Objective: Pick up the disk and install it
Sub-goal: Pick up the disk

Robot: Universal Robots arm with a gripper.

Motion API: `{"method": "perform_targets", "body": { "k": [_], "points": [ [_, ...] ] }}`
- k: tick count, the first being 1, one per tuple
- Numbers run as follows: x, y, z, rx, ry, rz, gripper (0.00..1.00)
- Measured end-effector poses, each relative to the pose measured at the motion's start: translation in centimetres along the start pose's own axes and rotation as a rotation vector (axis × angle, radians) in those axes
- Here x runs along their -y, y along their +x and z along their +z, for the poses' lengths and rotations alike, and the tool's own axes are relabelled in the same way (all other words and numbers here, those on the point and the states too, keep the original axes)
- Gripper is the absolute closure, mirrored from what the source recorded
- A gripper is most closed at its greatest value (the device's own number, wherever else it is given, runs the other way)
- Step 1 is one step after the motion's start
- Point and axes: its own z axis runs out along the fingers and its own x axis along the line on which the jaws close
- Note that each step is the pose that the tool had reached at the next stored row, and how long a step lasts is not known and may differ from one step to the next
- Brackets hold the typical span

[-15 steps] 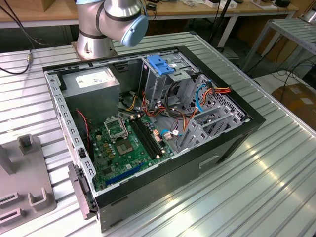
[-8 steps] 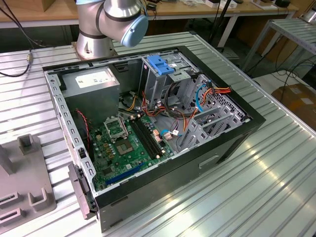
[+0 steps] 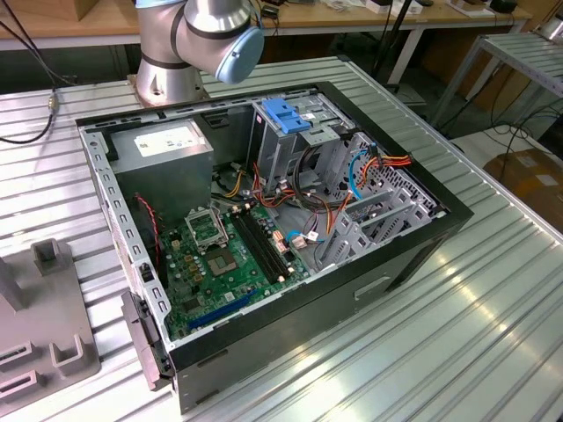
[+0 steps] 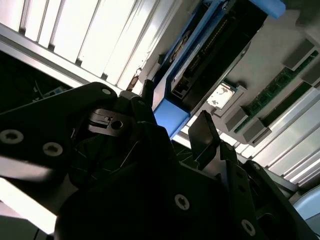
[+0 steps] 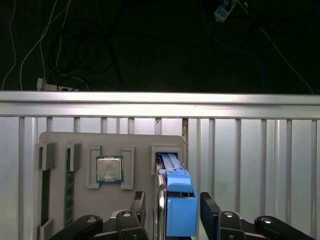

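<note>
Currently the gripper [image 5: 172, 199] straddles the upright disk [image 5: 180, 215], fingers [image 5: 207, 202] spread and not touching it. Closing off-centre could tilt it in the slot of its holder [image 5: 80, 142] and jam it.

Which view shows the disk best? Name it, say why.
The first wrist view: the disk stands on edge in a slot of the grey fixture, between the open fingers of the gripper. The second wrist view shows its blue carrier and dark side close up. The exterior view takes in the computer case.
</note>
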Motion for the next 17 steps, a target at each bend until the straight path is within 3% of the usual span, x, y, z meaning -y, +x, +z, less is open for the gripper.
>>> {"method": "perform_targets", "body": {
  "k": [5, 8, 9, 16, 17],
  "points": [
    [0.01, 0.01, 0.85, 0.0, 0.0001, 0.0, 0.44],
    [0.0, 0.01, 0.85, -0.0002, -0.0003, 0.0, 0.46],
    [0.01, 0.0, 0.86, -0.0001, -0.0001, 0.0, 0.53],
    [0.01, -0.13, 0.94, -0.0001, 0.0, 0.0, 0.53],
    [0.01, -0.13, 0.95, -0.0001, 0.0, 0.0, 0.63]
  ]
}}
